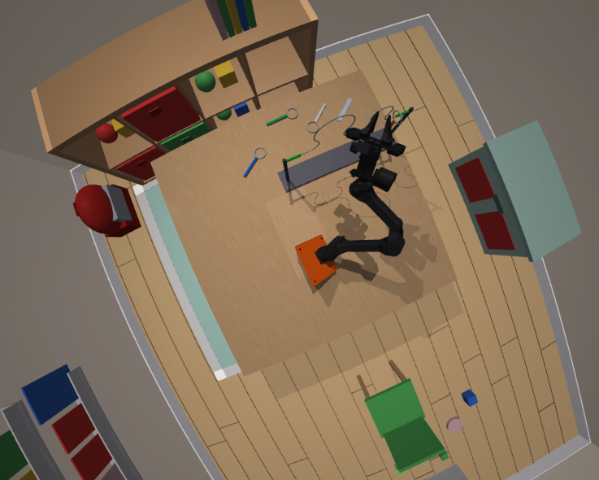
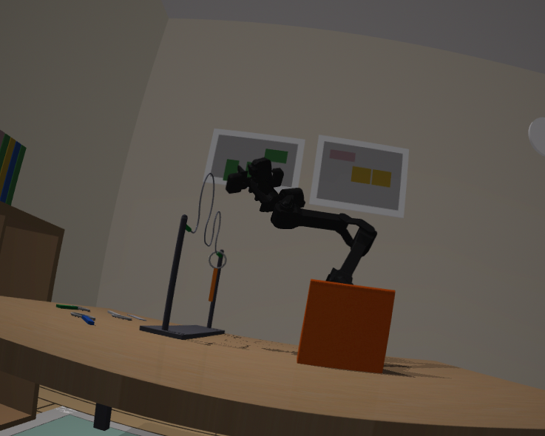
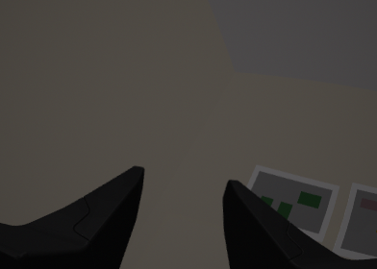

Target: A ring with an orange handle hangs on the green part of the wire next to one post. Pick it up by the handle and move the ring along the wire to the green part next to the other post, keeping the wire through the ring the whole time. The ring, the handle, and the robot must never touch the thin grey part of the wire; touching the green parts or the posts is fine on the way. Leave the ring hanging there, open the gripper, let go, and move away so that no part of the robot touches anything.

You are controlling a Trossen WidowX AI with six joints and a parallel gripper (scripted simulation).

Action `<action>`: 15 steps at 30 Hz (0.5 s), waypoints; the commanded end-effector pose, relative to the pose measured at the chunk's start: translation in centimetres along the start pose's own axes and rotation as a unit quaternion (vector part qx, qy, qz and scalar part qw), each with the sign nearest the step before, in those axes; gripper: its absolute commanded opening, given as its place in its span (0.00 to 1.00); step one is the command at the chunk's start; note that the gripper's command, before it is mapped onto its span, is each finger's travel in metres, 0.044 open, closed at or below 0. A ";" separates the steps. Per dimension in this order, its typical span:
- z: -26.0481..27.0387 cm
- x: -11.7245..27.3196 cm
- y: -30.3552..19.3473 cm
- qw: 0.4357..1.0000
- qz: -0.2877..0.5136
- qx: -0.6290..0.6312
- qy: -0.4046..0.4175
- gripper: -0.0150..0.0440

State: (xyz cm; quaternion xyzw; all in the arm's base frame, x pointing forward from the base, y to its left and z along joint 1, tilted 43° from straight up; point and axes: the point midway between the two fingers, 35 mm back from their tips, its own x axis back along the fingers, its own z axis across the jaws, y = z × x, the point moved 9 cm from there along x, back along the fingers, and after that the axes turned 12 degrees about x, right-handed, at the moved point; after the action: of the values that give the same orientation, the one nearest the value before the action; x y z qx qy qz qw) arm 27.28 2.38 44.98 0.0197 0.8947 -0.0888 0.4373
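The gripper point(image 1: 382, 115) point(image 2: 242, 168) point(image 3: 185, 183) is raised high above the surface point(image 1: 211, 258) point(image 2: 216, 384), towards its upper right corner in the top view. Its jaws stand partly open with nothing between them; the wrist view shows only wall, ceiling and pictures point(image 3: 293, 222) past them.

The ring point(image 2: 209, 259) hangs on the green part point(image 1: 404, 112) point(image 2: 219, 254) beside the right post point(image 2: 212, 310), out by the surface's right edge in the top view. Its orange handle point(image 2: 213, 284) points down, close to that post and well below the jaws.

The grey wire point(image 1: 330, 120) point(image 2: 214, 188) loops between that post and the left post point(image 1: 286, 171) point(image 2: 174, 276), both upright on a dark base point(image 1: 320, 165) point(image 2: 183, 332). In the top view, a green wand point(image 1: 276, 120) point(image 2: 66, 306) and a blue wand point(image 1: 250, 167) point(image 2: 87, 319) lie between that base and the surface's upper edge. The arm point(image 1: 366, 246) point(image 2: 320, 219) stands on an orange block point(image 1: 314, 273) point(image 2: 347, 328), right of the surface's middle.
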 end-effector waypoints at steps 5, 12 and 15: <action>1.7 -0.6 -3.1 0.999 0.006 0.005 0.043 0.53; 2.6 -0.4 -7.6 0.994 0.048 0.027 0.094 0.53; 2.9 -0.2 -9.6 0.990 0.069 0.035 0.114 0.53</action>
State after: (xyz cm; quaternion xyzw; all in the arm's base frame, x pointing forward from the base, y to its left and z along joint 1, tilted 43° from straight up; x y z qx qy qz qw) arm 28.79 -5.62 44.60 0.0867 0.9275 -0.0898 0.3524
